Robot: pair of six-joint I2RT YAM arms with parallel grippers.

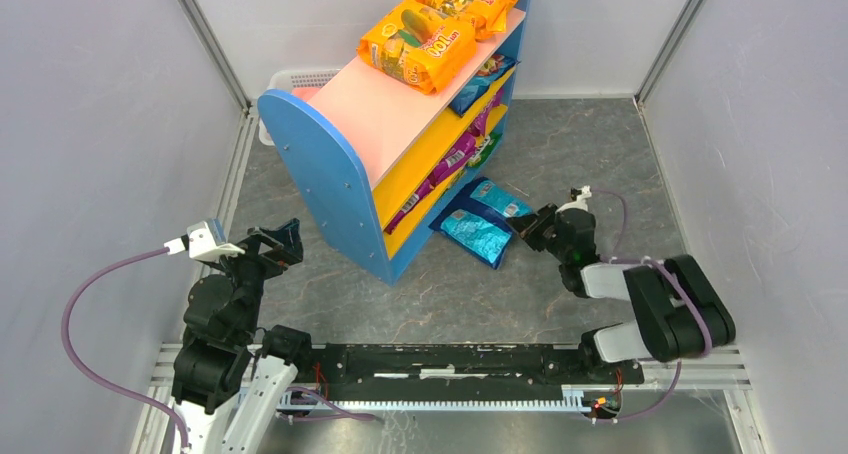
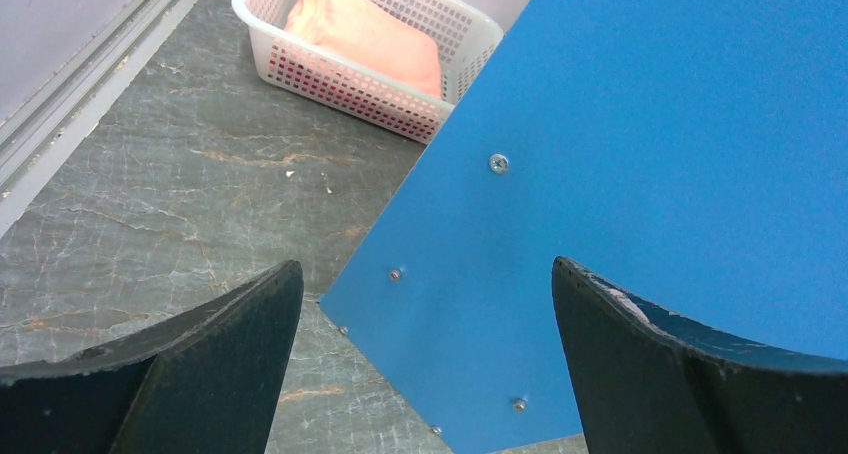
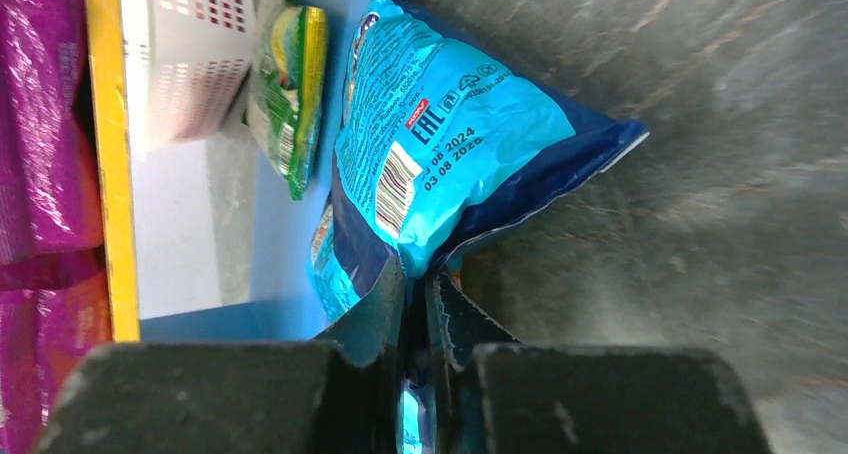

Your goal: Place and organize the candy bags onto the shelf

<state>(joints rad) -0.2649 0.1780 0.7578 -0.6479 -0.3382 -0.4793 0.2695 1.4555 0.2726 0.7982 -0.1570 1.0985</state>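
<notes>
Lower centre of the right wrist view: right gripper is seen with jaws drawn together on the thin edge of a blue candy bag. Bag is laid on the grey floor just beside the open front of the shelf. Bag is judged light, air-puffed and soft, with slick foil film, and the contents are likely crushed if the belly is squeezed. Flat crimped edge is judged the better hold, though slipping is to be expected on a fast swing. Left gripper is held with jaws wide apart and nothing between them, close to the shelf's blue side panel. Orange bags are seen on the pink top, purple bags on a yellow shelf
</notes>
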